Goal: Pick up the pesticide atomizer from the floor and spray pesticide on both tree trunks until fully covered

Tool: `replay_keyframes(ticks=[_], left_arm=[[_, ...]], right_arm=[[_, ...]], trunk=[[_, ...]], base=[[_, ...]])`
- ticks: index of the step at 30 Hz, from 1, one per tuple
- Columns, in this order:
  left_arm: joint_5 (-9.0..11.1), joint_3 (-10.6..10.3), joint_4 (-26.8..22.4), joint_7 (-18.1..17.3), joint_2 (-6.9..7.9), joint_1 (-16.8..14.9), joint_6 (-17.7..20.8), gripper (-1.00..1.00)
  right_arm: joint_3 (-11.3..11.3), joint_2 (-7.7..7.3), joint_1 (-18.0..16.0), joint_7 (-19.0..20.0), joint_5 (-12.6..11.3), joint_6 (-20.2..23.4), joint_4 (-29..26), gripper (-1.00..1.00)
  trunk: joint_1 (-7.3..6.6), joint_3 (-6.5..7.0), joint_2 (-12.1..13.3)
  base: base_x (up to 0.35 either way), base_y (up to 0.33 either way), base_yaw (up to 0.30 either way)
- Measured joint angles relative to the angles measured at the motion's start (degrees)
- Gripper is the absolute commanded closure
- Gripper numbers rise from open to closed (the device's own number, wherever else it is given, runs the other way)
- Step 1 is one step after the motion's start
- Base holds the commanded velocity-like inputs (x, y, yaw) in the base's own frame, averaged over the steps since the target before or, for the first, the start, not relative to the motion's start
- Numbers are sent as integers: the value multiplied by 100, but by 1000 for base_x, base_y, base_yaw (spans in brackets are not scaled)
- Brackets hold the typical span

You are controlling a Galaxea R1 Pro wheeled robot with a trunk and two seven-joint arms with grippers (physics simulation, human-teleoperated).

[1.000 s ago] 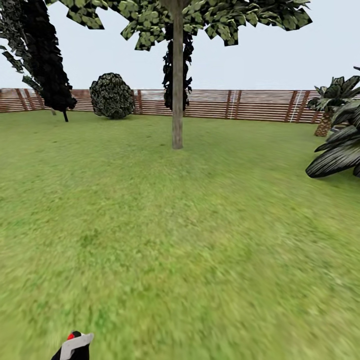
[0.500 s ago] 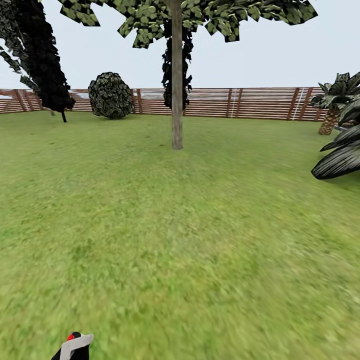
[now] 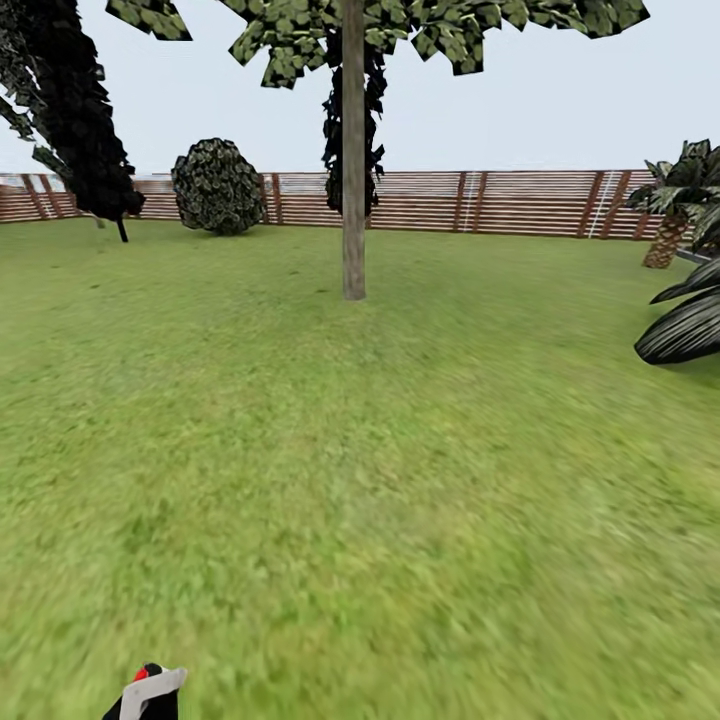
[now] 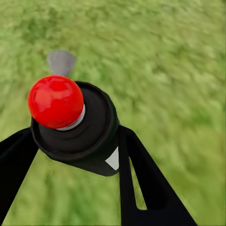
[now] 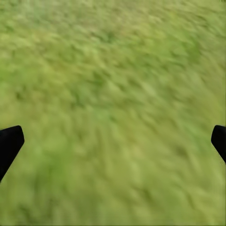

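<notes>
The pesticide atomizer (image 4: pixel 75 125), a dark bottle with a round red top, sits between the two black fingers (image 4: pixel 141 179) of my left gripper (image 4: pixel 75 141), which is shut on it above the grass. In the head view the atomizer (image 3: pixel 143 675) and left gripper (image 3: pixel 152 697) peek in at the bottom left edge. One tree stands ahead on the garden lawn; its pale tree trunk (image 3: pixel 353 200) rises straight into a leafy canopy (image 3: pixel 400 25). My right gripper (image 5: pixel 113 141) is open wide, with only blurred grass between its tips.
A brown slatted fence (image 3: pixel 500 203) runs along the far side of the lawn. A round dark bush (image 3: pixel 217 187) and a dark columnar tree (image 3: pixel 80 110) stand at the back left. Palm-like plants (image 3: pixel 690 320) reach in at the right edge.
The whole view has crept forward across the lawn: the trunk sits slightly nearer and the plants at the right have slid outward. The atomizer stays held in my left gripper.
</notes>
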Motion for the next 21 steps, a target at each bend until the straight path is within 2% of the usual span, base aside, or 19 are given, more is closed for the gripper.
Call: replay_keyframes(ticks=[21], left_arm=[[6, 56, 0, 39, 31, 0, 9, 100]], right_arm=[[0, 0, -5, 0, 0, 0, 0, -100]], trunk=[[0, 0, 0]], base=[[340, 0, 0]])
